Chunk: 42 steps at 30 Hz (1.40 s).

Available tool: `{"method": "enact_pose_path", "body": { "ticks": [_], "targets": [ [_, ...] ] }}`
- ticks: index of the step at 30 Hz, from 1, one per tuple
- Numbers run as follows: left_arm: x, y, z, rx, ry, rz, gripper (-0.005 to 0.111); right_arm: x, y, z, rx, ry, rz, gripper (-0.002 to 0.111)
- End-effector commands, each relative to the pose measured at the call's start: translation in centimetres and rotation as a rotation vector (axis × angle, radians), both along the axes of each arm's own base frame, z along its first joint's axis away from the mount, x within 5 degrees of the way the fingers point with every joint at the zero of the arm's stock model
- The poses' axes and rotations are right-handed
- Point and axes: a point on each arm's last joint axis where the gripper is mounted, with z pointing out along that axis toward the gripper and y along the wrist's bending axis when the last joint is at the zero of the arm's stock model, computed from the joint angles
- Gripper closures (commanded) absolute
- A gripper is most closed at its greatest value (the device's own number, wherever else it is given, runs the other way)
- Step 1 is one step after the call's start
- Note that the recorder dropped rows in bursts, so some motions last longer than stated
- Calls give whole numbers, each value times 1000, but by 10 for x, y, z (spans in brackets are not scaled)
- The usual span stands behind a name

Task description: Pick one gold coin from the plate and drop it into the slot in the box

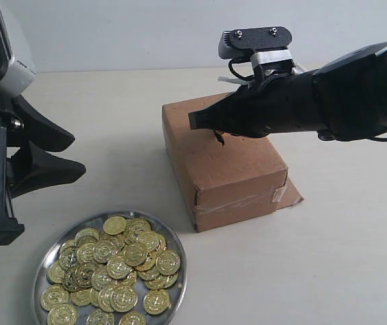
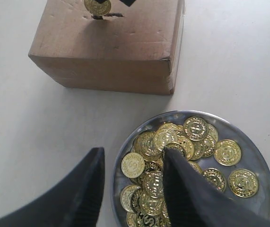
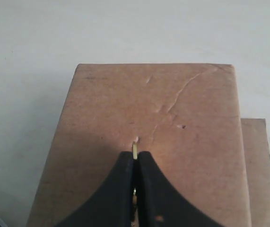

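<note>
My right gripper reaches over the brown cardboard box and is shut on one gold coin, held edge-on. The left wrist view shows that coin hanging just above the dark ragged slot in the box's top face. The slot sits right below the fingertips. The shiny silver plate lies at the front left, heaped with several gold coins. My left gripper hovers open above and beyond the plate's far left edge with nothing between its fingers.
A loose cardboard flap sticks out at the box's base on the right. Clear tape wraps the box's front end. The pale tabletop runs round the box and plate.
</note>
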Motion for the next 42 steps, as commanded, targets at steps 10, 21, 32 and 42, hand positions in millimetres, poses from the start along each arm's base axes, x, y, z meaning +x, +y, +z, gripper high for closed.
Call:
{"method": "enact_pose_path", "body": {
  "ticks": [10, 21, 32, 42],
  "targets": [
    [-1, 1, 1, -16, 3, 10, 67, 1, 4, -5, -4, 14, 26, 108],
    [-1, 1, 1, -15, 2, 10, 67, 1, 4, -5, 1, 17, 22, 72],
    [-18, 17, 51, -339, -216, 167, 107, -29, -23, 100, 65, -322, 40, 108],
    [-84, 77, 1, -836, -271, 436, 107, -154, -118, 112, 129, -575, -18, 108]
  ]
}}
